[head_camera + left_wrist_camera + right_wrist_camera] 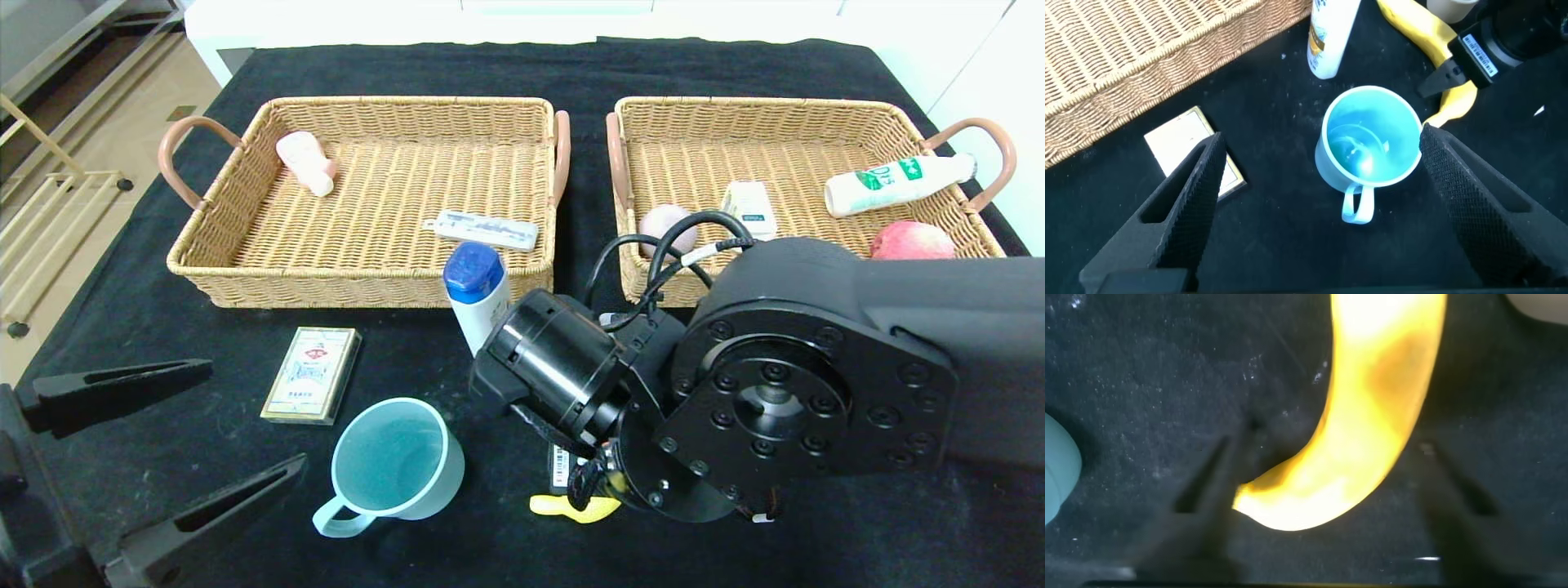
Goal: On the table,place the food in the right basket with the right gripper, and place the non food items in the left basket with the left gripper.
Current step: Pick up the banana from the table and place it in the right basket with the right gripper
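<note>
right gripper (1323, 469): black two-pronged claw low over the yellow curved banana (1360, 425) on the black-cloth table (163, 343), prongs spread either side, no contact visible | left gripper (1319, 204): black claw spread wide above the teal plastic mug (1370, 147) | flat playing-card box (312, 374), blue-capped white bottle (478, 294) stand before the left tan wicker basket (245, 278).

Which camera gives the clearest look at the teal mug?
The left wrist view: the teal mug shows whole there, rim and handle. The head view also shows it, smaller. The right wrist view catches only an edge.
</note>
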Robot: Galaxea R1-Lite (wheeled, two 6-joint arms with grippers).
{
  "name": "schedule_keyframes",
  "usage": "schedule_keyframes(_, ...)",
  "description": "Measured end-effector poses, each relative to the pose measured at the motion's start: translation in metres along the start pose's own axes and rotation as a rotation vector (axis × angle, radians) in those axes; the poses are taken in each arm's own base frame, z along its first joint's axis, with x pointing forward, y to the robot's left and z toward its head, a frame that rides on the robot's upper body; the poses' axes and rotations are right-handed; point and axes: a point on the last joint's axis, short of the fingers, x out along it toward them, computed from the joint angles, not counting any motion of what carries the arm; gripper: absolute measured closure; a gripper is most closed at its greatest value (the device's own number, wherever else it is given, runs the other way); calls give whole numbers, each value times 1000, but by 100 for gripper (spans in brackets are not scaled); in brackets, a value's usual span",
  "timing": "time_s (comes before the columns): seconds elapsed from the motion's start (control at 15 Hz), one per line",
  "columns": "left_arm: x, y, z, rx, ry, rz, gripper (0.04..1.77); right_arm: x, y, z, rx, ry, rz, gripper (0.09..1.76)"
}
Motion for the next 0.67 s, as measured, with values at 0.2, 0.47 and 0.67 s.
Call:
schedule_keyframes(0.2, 0, 0, 0, 2, 0, -4, 9, 0, 1, -2, -9, 2, -2, 96)
schedule_keyframes(0.47, 0, 0, -1, 2, 2, -5, 9, 1, 1, -3, -12, 3, -4, 118)
schedule_keyframes(0.67, 0, -1, -1, 3, 3, -6, 9, 1, 2, -4, -14, 5, -5, 118)
